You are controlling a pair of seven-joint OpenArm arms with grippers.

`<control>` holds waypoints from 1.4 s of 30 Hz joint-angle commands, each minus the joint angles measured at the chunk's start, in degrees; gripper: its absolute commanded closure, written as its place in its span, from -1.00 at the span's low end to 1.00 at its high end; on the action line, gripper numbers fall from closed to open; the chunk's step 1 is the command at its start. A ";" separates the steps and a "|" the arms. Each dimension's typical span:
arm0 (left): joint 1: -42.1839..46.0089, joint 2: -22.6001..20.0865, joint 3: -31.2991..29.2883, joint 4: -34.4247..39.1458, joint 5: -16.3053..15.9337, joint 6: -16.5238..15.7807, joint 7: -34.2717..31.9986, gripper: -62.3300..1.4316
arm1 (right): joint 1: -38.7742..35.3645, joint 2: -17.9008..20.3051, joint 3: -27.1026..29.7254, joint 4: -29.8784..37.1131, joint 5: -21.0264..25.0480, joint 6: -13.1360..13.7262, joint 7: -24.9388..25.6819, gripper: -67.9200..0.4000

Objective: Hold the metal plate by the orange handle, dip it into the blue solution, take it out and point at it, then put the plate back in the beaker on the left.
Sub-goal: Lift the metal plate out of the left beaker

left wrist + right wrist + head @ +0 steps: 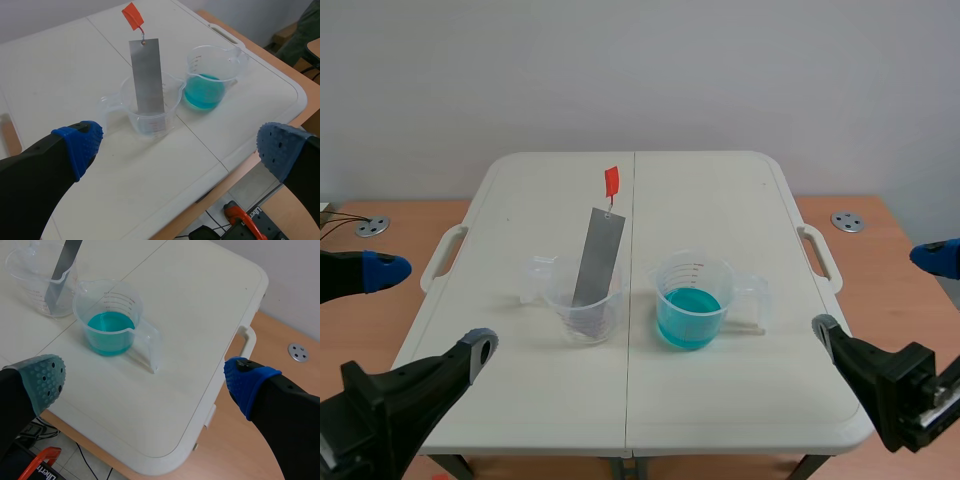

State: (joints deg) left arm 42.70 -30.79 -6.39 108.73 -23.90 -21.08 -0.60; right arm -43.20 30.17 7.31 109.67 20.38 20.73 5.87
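Note:
A grey metal plate (597, 260) leans upright in a clear empty beaker (582, 305) left of the table's centre seam. Its orange handle (611, 181) sticks up at the top. To the right stands a second clear beaker (690, 305) holding blue solution (109, 332). My left gripper (430, 308) hovers open near the front left of the table. In its wrist view the left gripper (177, 142) is well short of the plate (147, 75) and handle (133, 16). At the front right my right gripper (880, 293) is open too, with the blue beaker (107, 320) ahead of it.
Both beakers rest on a white folding table (720, 400) with a centre seam and handles at each side. It stands on a wooden surface with metal discs (847, 221) set in it. Cables and an orange tool (245, 225) lie below the front edge.

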 commanded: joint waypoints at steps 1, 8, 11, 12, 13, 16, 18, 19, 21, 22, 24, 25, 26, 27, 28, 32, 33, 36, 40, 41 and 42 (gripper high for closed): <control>0.26 0.31 -0.46 0.81 -0.50 -0.07 -0.79 -1.00 | 0.33 0.42 -0.20 0.59 0.61 -0.15 0.44 -0.95; 0.26 0.31 -0.46 0.81 -0.50 -0.07 -0.79 -1.00 | 0.33 0.42 -0.20 0.59 0.61 -0.15 0.44 -0.95; 0.26 0.31 -0.46 0.81 -0.50 -0.07 -0.79 -1.00 | 0.33 0.42 -0.20 0.59 0.61 -0.15 0.44 -0.95; 0.26 0.31 -0.46 0.81 -0.50 -0.07 -0.79 -1.00 | 0.33 0.42 -0.20 0.59 0.61 -0.15 0.44 -0.95; 0.26 0.31 -0.46 0.81 -0.50 -0.07 -0.79 -1.00 | 0.33 0.42 -0.20 0.59 0.61 -0.15 0.44 -0.95; 0.24 0.31 -0.46 0.81 -0.50 -0.07 -0.79 -1.00 | 0.33 0.42 -0.20 0.59 0.61 -0.15 0.44 -0.95; 0.24 0.31 -0.46 0.81 -0.50 -0.07 -0.79 -1.00 | 0.33 0.42 -0.20 0.59 0.61 -0.15 0.46 -0.95; 0.24 0.31 -0.46 0.81 -0.50 -0.07 -0.79 -1.00 | 0.33 0.42 -0.20 0.59 0.61 -0.15 0.46 -0.95; 0.24 0.31 -0.46 0.81 -0.50 -0.07 -0.79 -1.00 | 0.33 0.42 -0.20 0.59 0.61 -0.15 0.46 -0.95; 0.24 0.31 -0.46 0.81 -0.50 -0.07 -0.79 -1.00 | 0.33 0.42 -0.20 0.59 0.61 -0.15 0.46 -0.95; 0.24 0.31 -0.46 0.81 -0.50 -0.07 -0.79 -1.00 | 0.33 0.42 -0.20 0.59 0.61 -0.15 0.44 -0.95; 0.24 0.31 -0.46 0.81 -0.50 -0.07 -0.79 -1.00 | 0.33 0.42 -0.20 0.59 0.61 -0.15 0.42 -0.95; 0.24 0.31 -0.46 0.81 -0.50 -0.07 -0.79 -1.00 | 0.33 0.42 -0.20 0.59 0.61 -0.15 0.42 -0.95; 0.24 0.31 -0.46 0.81 -0.50 -0.07 -0.79 -1.00 | 0.33 0.42 -0.20 0.59 0.61 -0.15 0.42 -0.95; 0.24 0.31 -0.46 0.81 -0.50 -0.07 -0.79 -1.00 | 0.33 0.42 -0.20 0.59 0.61 -0.15 0.42 -0.95; 0.26 0.28 -0.46 0.81 -0.50 -0.07 -0.79 -1.00 | 0.33 0.42 -0.20 0.59 0.61 -0.15 0.42 -0.95; 0.26 0.28 -0.46 0.81 -0.50 -0.07 -0.79 -1.00 | 0.33 0.42 -0.20 0.59 0.61 -0.15 0.37 -0.95; 0.28 0.28 -0.46 0.81 -0.48 -0.07 -0.79 -1.00 | 0.33 0.42 -0.20 0.59 0.61 -0.15 -0.31 -0.95; 0.28 0.28 -0.46 0.81 -0.48 -0.07 -0.76 -1.00 | 0.33 0.42 -0.20 0.59 0.61 -0.15 -1.01 -0.95; 0.28 0.28 -0.46 0.81 -0.48 -0.07 -0.76 -1.00 | 0.33 0.42 -0.20 0.59 0.61 -0.15 -1.07 -0.95; 0.28 0.28 -0.46 0.81 -0.48 -0.07 -0.79 -1.00 | 0.33 0.42 -0.20 0.59 0.61 -0.15 -1.05 -0.95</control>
State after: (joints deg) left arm 42.70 -30.79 -6.39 108.73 -23.90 -21.08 -0.60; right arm -43.20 30.17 7.31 109.67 20.40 20.73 4.12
